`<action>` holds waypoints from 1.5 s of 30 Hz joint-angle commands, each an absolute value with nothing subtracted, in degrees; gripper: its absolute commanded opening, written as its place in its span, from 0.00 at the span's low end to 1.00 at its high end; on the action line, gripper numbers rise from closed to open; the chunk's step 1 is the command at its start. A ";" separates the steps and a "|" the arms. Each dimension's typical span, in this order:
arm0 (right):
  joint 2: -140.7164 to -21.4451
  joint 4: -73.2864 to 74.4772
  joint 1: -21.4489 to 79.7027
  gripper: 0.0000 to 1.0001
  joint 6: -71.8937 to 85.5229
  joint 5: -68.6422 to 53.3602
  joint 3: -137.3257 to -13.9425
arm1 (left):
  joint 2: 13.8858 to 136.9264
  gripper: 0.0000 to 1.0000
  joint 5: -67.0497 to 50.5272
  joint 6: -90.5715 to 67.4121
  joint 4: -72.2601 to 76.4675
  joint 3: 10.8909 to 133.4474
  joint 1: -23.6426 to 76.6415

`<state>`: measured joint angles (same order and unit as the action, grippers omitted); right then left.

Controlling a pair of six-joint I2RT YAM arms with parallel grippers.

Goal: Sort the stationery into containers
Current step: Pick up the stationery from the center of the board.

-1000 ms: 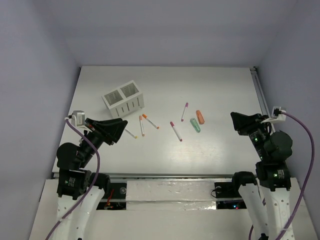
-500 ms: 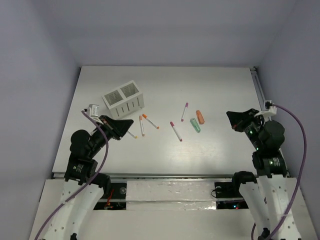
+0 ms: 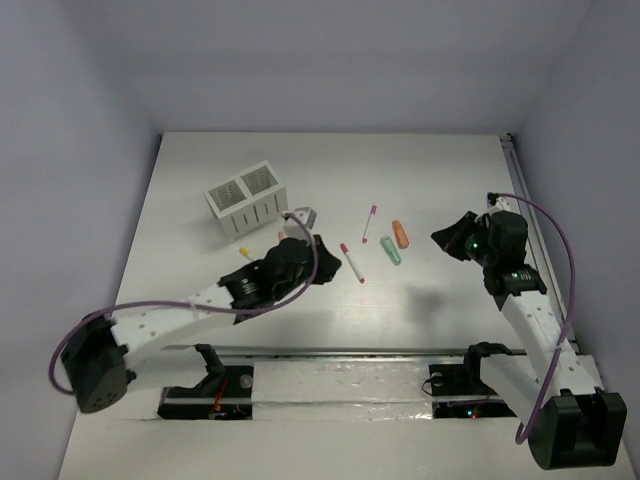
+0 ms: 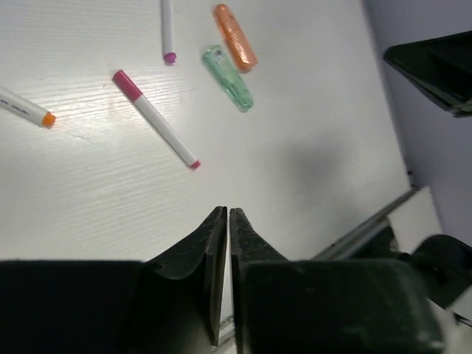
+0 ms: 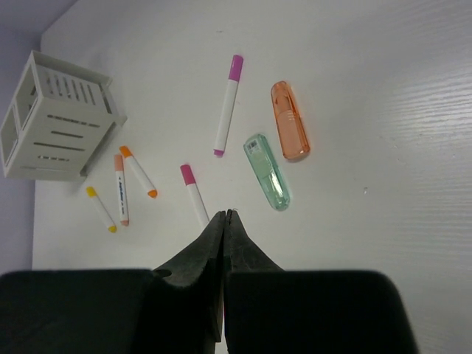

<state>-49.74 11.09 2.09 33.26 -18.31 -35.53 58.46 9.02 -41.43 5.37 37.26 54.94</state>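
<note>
From above, the left arm [image 3: 200, 300] covers most of the thin white yellow-capped pen [image 3: 243, 252], leaving one yellow end. In the left wrist view a white magenta-tipped pen [image 4: 167, 33] runs off the top edge, a white orange-tipped pen [image 4: 28, 109] off the left. In the right wrist view the right gripper [image 5: 223, 215] hides the lower end of a white magenta-capped pen [image 5: 193, 193].

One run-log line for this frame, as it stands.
left gripper: jaws shut, empty | right gripper: jaws shut, empty | five pens, orange capsule, mint capsule: loose on table | box: upright
</note>
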 commanded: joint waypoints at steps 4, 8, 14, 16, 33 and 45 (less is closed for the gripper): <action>-47.20 9.57 2.64 0.00 31.20 -12.32 -37.18 | 81.07 0.40 19.42 -43.15 9.14 53.86 60.63; -43.25 11.78 2.64 0.13 32.69 -7.22 -36.92 | 90.86 0.50 23.63 -44.91 7.13 63.27 61.17; -38.50 12.22 2.64 0.53 33.84 -4.92 -35.60 | 105.54 0.57 29.61 -47.72 -4.30 78.10 61.17; -37.71 12.30 2.64 0.54 33.66 -5.97 -35.16 | 109.41 0.58 29.62 -47.90 -5.89 80.85 61.17; -30.85 10.11 2.64 0.54 35.95 -10.81 -29.01 | 126.38 0.48 33.66 -44.03 -14.93 99.31 60.65; -31.38 7.21 2.64 0.53 36.47 -15.47 -25.49 | 130.08 0.50 31.90 -42.89 -14.15 100.90 60.03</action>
